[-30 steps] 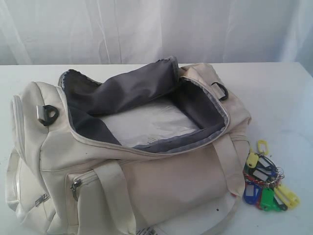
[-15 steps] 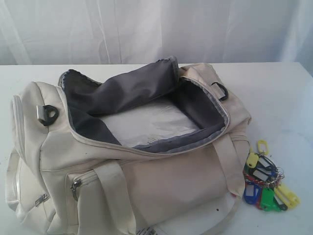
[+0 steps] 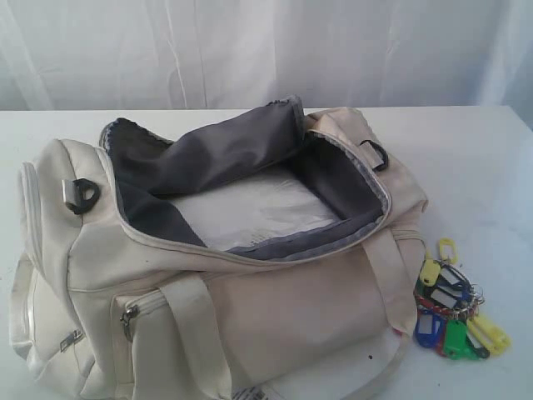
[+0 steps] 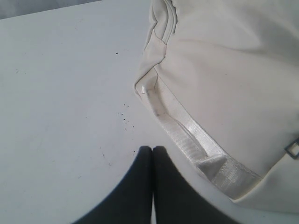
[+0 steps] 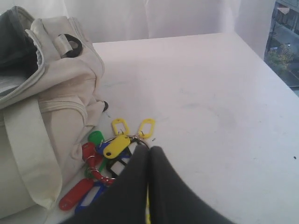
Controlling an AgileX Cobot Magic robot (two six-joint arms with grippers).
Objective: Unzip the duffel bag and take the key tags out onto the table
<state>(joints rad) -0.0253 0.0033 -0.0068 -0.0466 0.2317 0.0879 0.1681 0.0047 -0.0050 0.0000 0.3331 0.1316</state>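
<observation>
The cream duffel bag (image 3: 291, 308) lies on the white table (image 3: 466, 167) with its main zip open, showing grey lining and a flat white panel (image 3: 250, 212) inside. The key tags (image 3: 454, 312) lie in a coloured bunch on the table by the bag's right end. Neither gripper shows in the exterior view. My right gripper (image 5: 149, 149) is shut and empty, hovering over the key tags (image 5: 105, 158), partly hiding them. My left gripper (image 4: 152, 148) is shut with nothing in it, above bare table (image 4: 60, 93) beside the bag's lower edge and webbing strap (image 4: 187, 133).
A white curtain (image 3: 250, 50) hangs behind the table. Dark D-rings (image 3: 83, 194) sit at each end of the bag. The table's far right edge (image 5: 261, 60) is close to the tags' side. Bare tabletop stretches right of the bag (image 5: 210, 93).
</observation>
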